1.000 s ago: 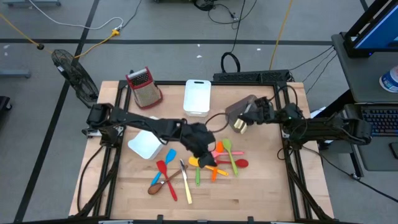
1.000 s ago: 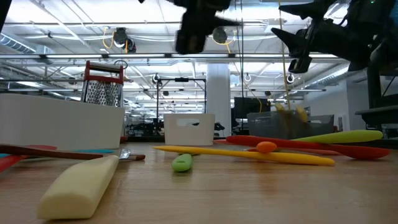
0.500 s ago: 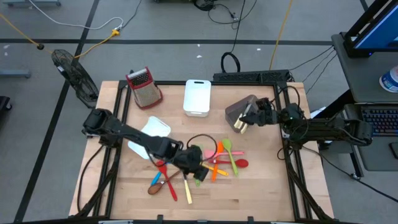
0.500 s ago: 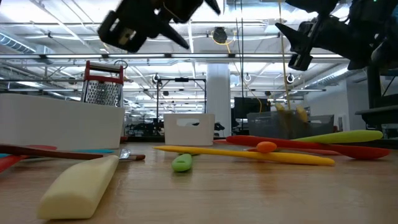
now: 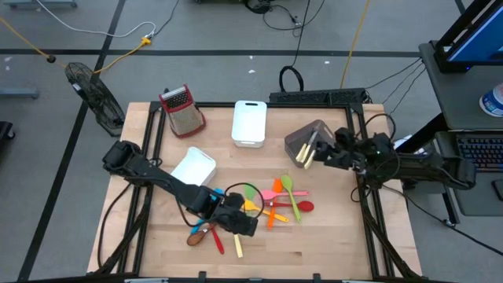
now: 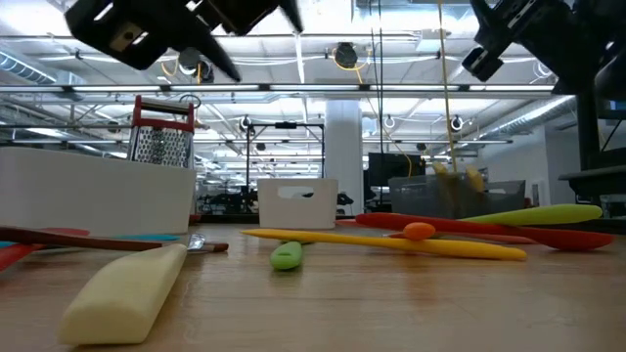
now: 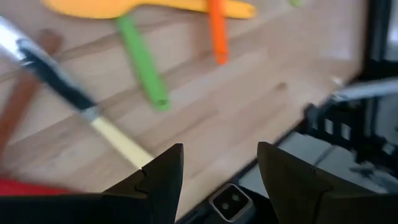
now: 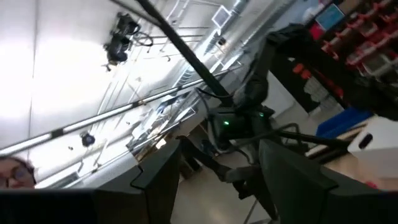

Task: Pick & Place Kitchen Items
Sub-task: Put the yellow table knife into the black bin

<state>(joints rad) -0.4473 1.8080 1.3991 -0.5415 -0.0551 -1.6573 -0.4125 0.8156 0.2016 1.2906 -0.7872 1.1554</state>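
Left claw [image 5: 240,224] hovers low over the utensil pile [image 5: 259,206] on the bench [image 5: 330,236], fingers apart and empty. Right claw [image 5: 330,152] turns by the grey bin [image 5: 302,140], fingers spread.

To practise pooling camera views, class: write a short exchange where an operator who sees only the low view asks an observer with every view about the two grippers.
Operator: I only see dark arms overhead. Where is the left gripper?
Observer: From above, the left gripper is over the near-left edge of the utensil pile, by the cream-handled knife.
Operator: Is it holding anything?
Observer: No. Its wrist view shows the fingers apart with nothing gripped between them.
Operator: And the right gripper?
Observer: The right gripper is turning beside the grey bin, fingers apart and empty.
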